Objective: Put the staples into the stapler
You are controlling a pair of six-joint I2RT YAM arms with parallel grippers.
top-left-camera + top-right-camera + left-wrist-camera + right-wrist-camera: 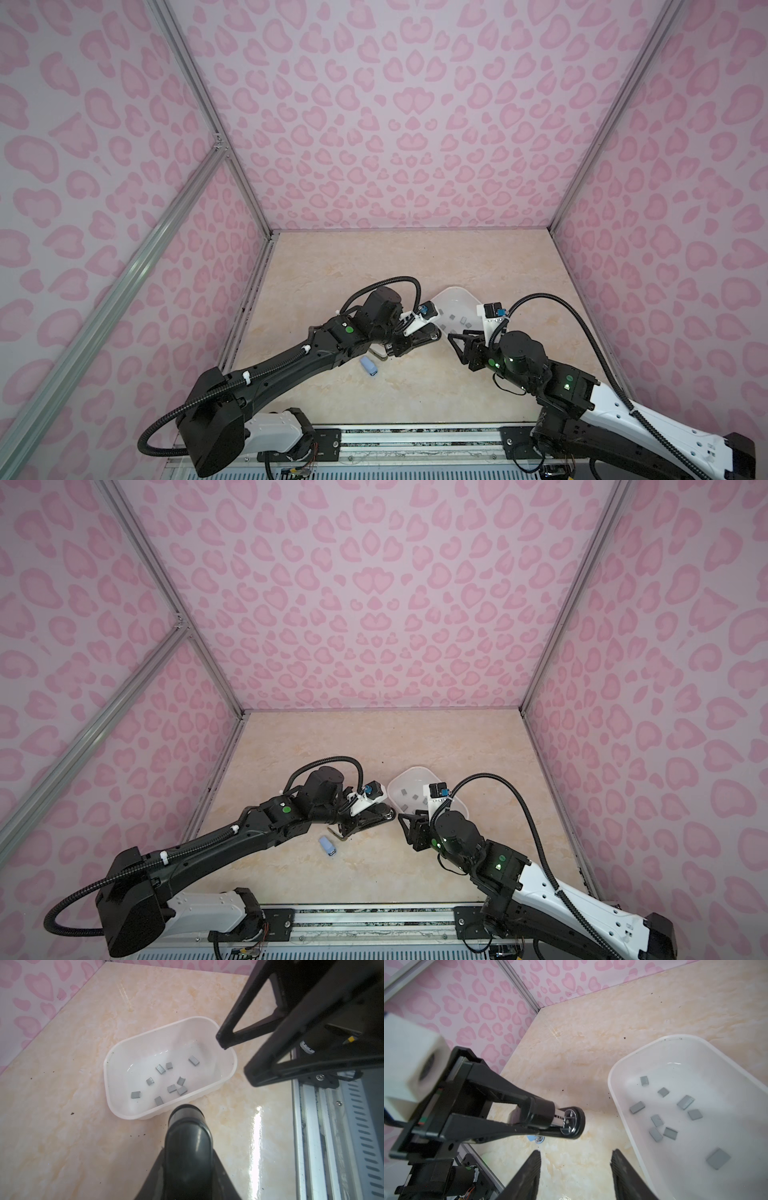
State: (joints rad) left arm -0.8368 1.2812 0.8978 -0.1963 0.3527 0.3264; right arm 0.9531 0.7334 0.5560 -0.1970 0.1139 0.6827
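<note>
On the beige marbled worktop, held the black plastic stapler with the chrome nose clamped in the left claw, just beside the white plastic tub, with the right claw spread open and empty. Judged the step in hand to be bringing the open right claw to the stapler in the left claw, to grip it. Found the small flat grey metal staples scattered on the tub floor, near the right claw but apart from it, beyond the tub wall.
</note>
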